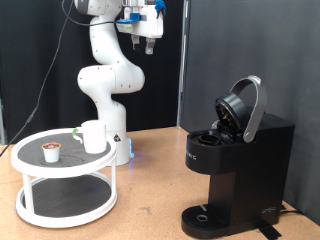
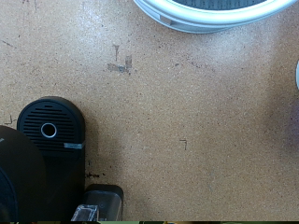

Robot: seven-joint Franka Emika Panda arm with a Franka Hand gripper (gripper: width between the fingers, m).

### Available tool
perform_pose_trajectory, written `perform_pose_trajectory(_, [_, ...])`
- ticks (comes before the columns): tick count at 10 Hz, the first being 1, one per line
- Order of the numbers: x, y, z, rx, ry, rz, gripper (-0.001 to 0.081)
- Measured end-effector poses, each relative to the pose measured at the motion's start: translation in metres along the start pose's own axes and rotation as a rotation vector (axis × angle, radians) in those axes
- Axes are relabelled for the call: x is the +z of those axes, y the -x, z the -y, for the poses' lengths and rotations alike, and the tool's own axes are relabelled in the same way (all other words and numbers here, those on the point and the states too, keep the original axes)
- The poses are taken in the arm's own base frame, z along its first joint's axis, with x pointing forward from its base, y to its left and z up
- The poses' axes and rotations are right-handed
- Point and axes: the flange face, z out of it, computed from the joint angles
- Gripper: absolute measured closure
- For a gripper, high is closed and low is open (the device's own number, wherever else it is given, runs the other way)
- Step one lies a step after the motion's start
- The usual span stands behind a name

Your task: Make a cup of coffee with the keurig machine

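The black keurig machine (image 1: 235,160) stands at the exterior view's right with its rounded lid (image 1: 243,108) hinged open and its round drip tray (image 1: 207,215) bare. The white cup (image 1: 93,136) stands on the top tier of a white round stand, with a small brown-topped coffee pod (image 1: 51,151) beside it. My gripper (image 1: 147,43) hangs high near the exterior view's top, far above the table, with nothing between its fingers. The wrist view looks straight down on the machine's drip tray (image 2: 49,130) and the wooden table; the fingers do not show there.
A white two-tier round stand (image 1: 65,178) sits at the exterior view's left, and its rim shows in the wrist view (image 2: 210,14). The robot base (image 1: 110,90) stands behind it. A dark curtain forms the backdrop. Bare wooden tabletop (image 1: 150,190) lies between stand and machine.
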Motion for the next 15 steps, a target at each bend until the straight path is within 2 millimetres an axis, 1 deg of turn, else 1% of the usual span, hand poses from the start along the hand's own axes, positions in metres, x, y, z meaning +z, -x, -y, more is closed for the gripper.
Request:
perform_pose_trajectory(1, [0.0, -0.001, 0.001, 0.002, 0.002, 0.0, 0.0072])
perform_pose_trajectory(2, [0.001, -0.005, 0.007, 0.009, 0.011, 0.004, 0.0072])
perform_pose_trajectory(7, [0.012, -0.059, 0.068, 0.065, 0.031, -0.014, 0.0072])
perform_pose_trajectory(8, [0.012, -0.063, 0.073, 0.069, 0.031, -0.009, 0.0072])
perform_pose_trajectory(11, [0.014, -0.066, 0.074, 0.064, 0.042, -0.015, 0.0072])
perform_pose_trajectory(12, [0.014, -0.073, 0.079, 0.066, 0.044, -0.011, 0.0072])
perform_pose_trajectory(15, [0.013, -0.109, 0.107, 0.089, 0.026, -0.005, 0.0072])
